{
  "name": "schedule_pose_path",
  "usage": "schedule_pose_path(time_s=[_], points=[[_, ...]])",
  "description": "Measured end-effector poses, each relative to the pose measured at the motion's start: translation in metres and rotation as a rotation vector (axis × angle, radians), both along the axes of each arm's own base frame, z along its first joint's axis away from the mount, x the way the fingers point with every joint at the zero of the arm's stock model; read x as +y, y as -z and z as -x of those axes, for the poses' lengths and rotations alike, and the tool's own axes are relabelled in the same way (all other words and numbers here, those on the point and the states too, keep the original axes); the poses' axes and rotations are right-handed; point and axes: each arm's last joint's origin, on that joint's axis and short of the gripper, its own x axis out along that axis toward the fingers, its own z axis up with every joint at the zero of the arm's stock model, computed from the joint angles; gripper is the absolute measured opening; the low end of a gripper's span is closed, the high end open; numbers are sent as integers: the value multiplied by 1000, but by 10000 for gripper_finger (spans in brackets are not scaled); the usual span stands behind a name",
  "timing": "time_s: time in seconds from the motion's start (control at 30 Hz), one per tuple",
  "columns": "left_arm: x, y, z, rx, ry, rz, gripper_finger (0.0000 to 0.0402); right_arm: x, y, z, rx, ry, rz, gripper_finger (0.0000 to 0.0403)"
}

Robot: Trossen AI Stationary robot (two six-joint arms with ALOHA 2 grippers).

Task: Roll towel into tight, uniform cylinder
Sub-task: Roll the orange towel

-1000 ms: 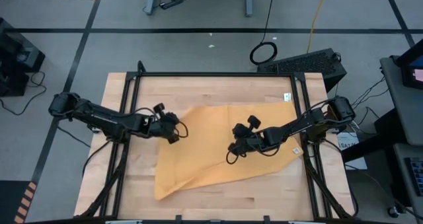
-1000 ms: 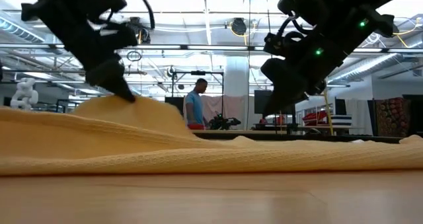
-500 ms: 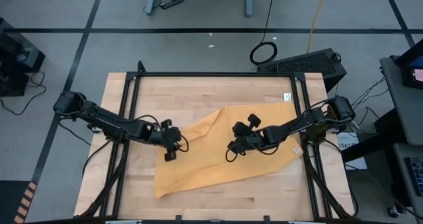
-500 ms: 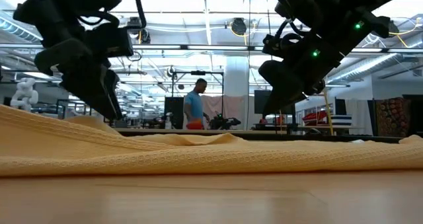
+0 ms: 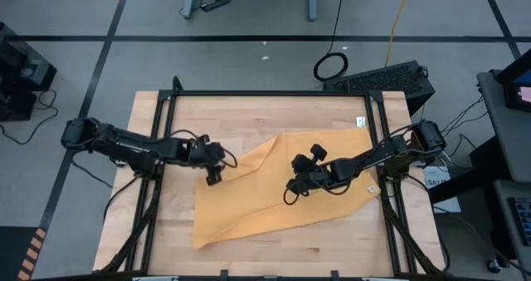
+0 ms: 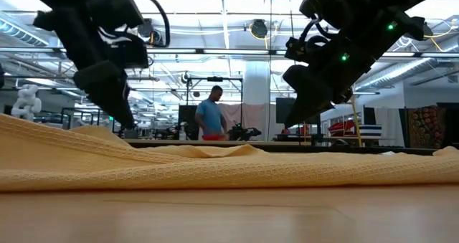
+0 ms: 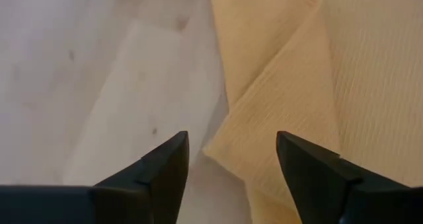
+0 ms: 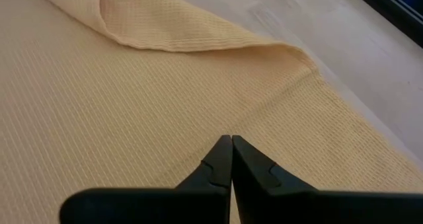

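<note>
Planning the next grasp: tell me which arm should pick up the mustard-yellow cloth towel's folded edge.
Left. The left gripper hangs open over the mustard-yellow cloth towel's folded edge; the right gripper is shut above mid-cloth.

We can find the towel's (image 5: 274, 190) white label from overhead; the right gripper (image 5: 292, 184) covers some cloth, and low down the arms run off-frame.

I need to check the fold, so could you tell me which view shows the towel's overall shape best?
The high view: the whole towel lies in frame, one corner folded over. The low view shows only its rippled near edge; the wrist views show close patches of weave and fold.
</note>
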Motion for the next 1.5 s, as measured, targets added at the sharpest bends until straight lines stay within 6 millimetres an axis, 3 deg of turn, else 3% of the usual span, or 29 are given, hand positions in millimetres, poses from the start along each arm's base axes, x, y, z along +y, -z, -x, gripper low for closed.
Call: schedule_pose_path(time_s=[0.17,0.3,0.63,0.8,1.03,1.27,1.5], points=[[3,1,0,-20,-76,154,218,0,0,0,3,-2,2,0],[3,8,7,64,-172,207,217,0,0,0,6,-4,4,0],[-4,7,1,17,-133,234,198,0,0,0,18,-19,17,0],[-3,8,3,33,-164,232,143,0,0,0,18,-19,18,0],[-6,7,3,23,-140,174,12,2,0,1,20,-26,23,0],[-7,7,3,8,-239,229,36,2,0,1,20,-26,23,0],[-11,7,3,4,-253,263,148,1,0,1,20,-26,24,0]])
